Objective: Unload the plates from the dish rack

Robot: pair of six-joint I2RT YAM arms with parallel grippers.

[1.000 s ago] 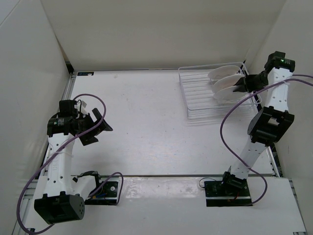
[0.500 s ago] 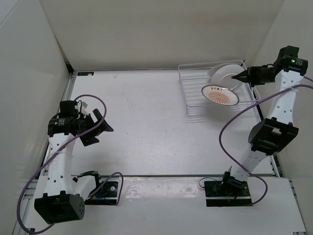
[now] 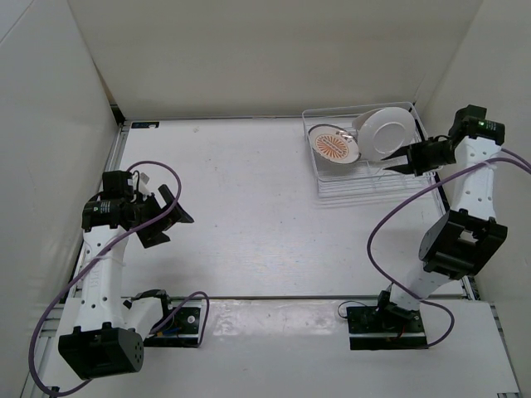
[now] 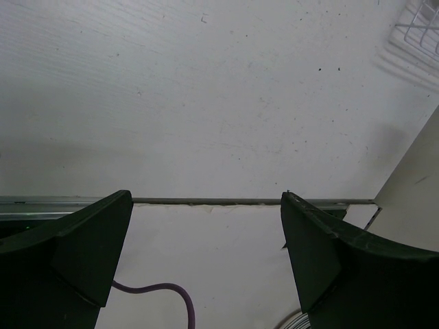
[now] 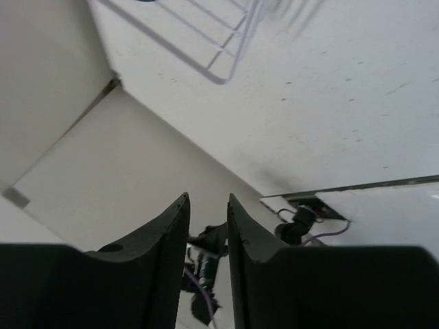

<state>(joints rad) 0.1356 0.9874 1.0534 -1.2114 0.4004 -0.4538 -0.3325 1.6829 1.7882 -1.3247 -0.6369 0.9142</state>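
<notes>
The dish rack stands at the table's far right. The orange sunburst plate rests in the rack's left part, its face turned up toward the camera. The white plate leans in the rack to its right. My right gripper hovers just below the white plate's lower edge, over the rack. In the right wrist view the right gripper has its jaws a narrow gap apart with nothing between them, and only a rack corner shows. My left gripper stands wide open over bare table, far from the rack.
White walls close in the table on the left, back and right. A purple cable loops by the left arm, another by the right arm. The left wrist view shows the left gripper above the table's near edge, with a rack corner far off.
The orange plate has moved from the rack's right side to its left part, face up. The right gripper rose a little and moved toward the near side, by the white plate's lower edge. The left arm stayed put.
</notes>
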